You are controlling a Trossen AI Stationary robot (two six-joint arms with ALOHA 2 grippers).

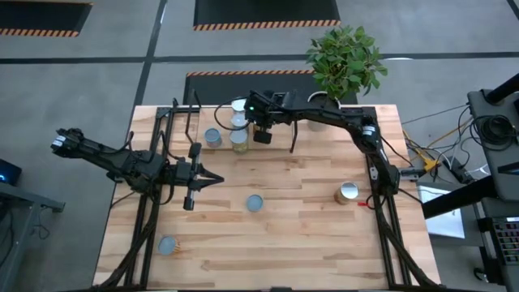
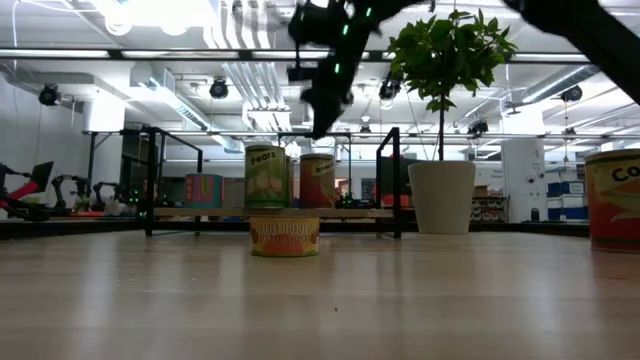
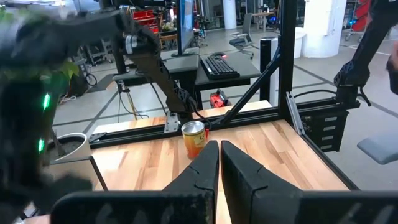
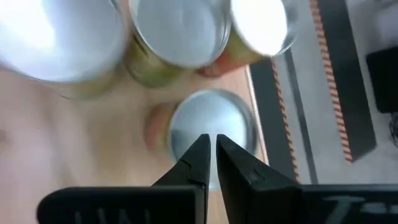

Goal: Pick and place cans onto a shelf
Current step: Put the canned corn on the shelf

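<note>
Right tool (image 4: 211, 149) above shelved cans (image 4: 180, 31)

Grey floor (image 1: 97, 73), striped hazard tape (image 1: 266, 25)

Overhead, table-level, two wrist views

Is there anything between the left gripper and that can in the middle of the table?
Nothing visible. The left gripper, shut, sits just left of the pale-topped can, with only bare tabletop between them in the high view.
</note>
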